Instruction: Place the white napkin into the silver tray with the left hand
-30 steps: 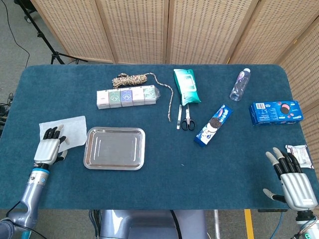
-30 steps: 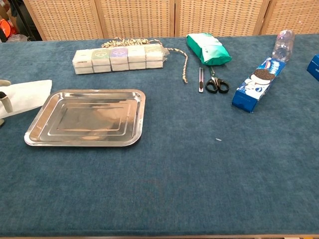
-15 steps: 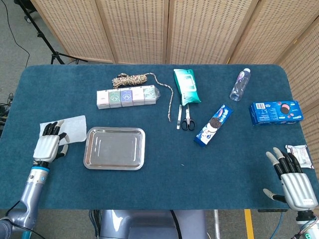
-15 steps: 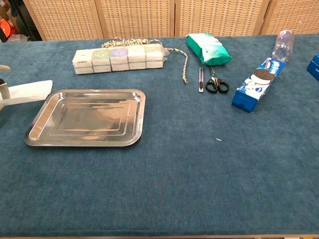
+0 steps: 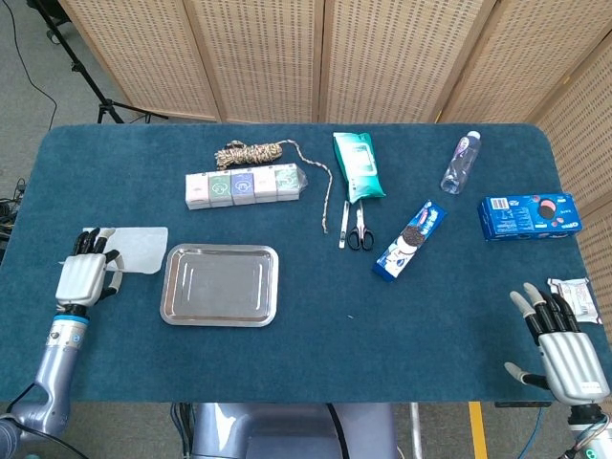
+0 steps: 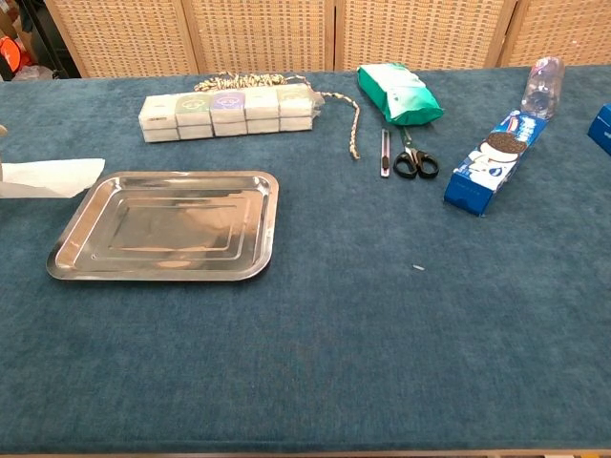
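Since the last frame my left hand [image 5: 80,272] has drawn back and lifted the white napkin [image 5: 137,248]; its near edge is pinched in the fingers, the rest hanging just right of the hand, beside the silver tray [image 5: 220,284]. Right hand [image 5: 562,349] is held open above the table [image 5: 316,335], fingers spread, holding nothing.

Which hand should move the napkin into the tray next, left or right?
Left. The left hand already holds the white napkin, right beside the silver tray. The right hand is held open at the table's far right edge, with the tray well out of its way.
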Robot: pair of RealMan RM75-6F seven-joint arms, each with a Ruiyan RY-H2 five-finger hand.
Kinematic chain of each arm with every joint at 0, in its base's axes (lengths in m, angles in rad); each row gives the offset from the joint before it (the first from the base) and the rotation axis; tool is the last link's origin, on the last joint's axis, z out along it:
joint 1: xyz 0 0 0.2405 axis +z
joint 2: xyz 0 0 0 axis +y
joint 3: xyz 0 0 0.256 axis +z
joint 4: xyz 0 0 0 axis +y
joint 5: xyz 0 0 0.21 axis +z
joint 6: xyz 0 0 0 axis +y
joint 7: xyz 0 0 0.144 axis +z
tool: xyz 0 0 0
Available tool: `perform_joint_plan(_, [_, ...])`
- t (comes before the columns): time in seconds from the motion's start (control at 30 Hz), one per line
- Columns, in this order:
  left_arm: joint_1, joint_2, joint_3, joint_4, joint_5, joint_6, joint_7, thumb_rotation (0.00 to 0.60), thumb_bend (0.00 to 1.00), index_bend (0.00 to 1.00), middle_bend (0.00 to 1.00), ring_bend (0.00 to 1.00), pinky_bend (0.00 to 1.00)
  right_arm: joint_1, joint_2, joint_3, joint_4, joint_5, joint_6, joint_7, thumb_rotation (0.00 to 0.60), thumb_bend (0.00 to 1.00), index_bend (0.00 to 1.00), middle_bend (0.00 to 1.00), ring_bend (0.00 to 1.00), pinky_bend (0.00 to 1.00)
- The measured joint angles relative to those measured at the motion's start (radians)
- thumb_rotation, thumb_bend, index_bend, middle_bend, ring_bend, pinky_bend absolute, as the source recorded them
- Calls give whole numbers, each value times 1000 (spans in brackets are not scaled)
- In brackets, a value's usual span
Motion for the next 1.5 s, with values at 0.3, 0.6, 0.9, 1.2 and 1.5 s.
perform_joint_plan(0.3, [-7,28,-14,-80,32,50,-3,600,486,820,175,0,0,2,-1,-1,-2,0,-7,-6,600,0,0,0,0,0])
perform_joint_plan(0.6, [-17,94,-22,-322,64,95,87,600,493,826,177,0,0,-1,2,-2,-1,-3,1,1,600,0,0,0,0,0])
perform_joint_plan(0.9, [-29,99,-39,-506,-6,112,256,600,494,827,178,0,0,-6,7,-3,1,-6,9,12,600,0,0,0,0,0])
perform_joint_plan(1.2, [-45,10,-62,-617,-182,146,435,600,495,827,178,0,0,-14,12,-7,5,-5,17,20,600,0,0,0,0,0])
perform_joint_plan(1.5, [-80,-112,-92,-612,-310,186,535,600,500,828,178,0,0,-21,19,-8,12,-13,34,42,600,0,0,0,0,0])
